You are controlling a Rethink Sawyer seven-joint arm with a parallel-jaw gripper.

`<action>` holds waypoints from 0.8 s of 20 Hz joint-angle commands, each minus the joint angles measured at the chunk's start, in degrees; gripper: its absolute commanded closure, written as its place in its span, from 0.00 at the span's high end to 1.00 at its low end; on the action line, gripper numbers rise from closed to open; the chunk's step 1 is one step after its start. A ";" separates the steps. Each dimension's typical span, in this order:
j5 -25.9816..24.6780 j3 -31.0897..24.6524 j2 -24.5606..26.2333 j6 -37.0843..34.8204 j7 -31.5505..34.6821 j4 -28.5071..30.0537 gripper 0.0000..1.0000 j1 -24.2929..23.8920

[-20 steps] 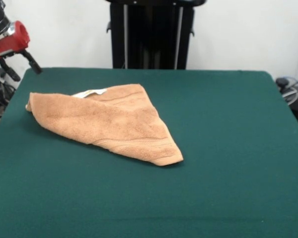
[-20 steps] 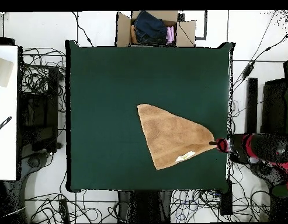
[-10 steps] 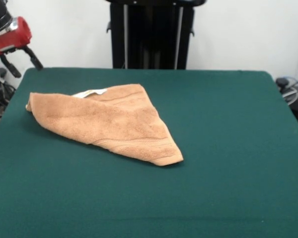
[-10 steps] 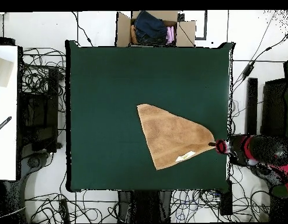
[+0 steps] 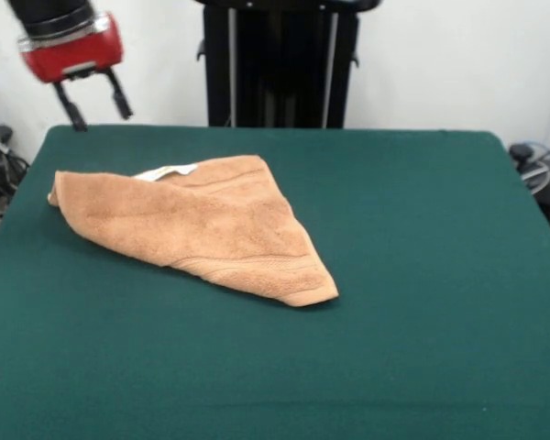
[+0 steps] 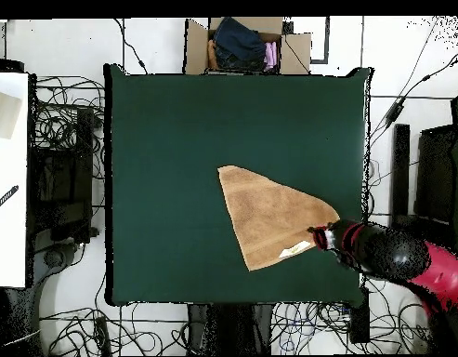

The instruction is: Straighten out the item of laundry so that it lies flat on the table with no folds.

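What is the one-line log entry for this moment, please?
gripper: open, empty, raised beside towel corner | towel: folded into triangle, label showing, not flat | table: towel lies on it | task: not done

The room is evenly and softly lit. The towel [image 5: 197, 225] throws only a thin shadow along its near edge onto the table [image 5: 422, 275]. The green cloth shows no glare, and the white wall looks bright.

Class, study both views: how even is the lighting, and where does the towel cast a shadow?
Front view: soft, even light, no glare on the table; a thin shadow under the towel at its near corner. Overhead view: flat light, no clear towel shadow.
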State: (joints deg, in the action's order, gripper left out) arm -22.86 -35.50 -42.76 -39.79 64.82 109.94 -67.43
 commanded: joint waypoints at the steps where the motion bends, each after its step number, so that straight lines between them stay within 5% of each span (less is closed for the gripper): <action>1: -2.63 2.28 -7.15 5.77 10.47 10.91 1.00 6.17; 8: -0.49 6.99 -10.81 11.18 15.74 16.23 1.00 12.10; 16: 0.42 11.85 -6.85 14.42 15.93 17.03 1.00 14.94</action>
State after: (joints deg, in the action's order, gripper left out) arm -22.80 -29.81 -51.20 -29.86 64.97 121.88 -54.54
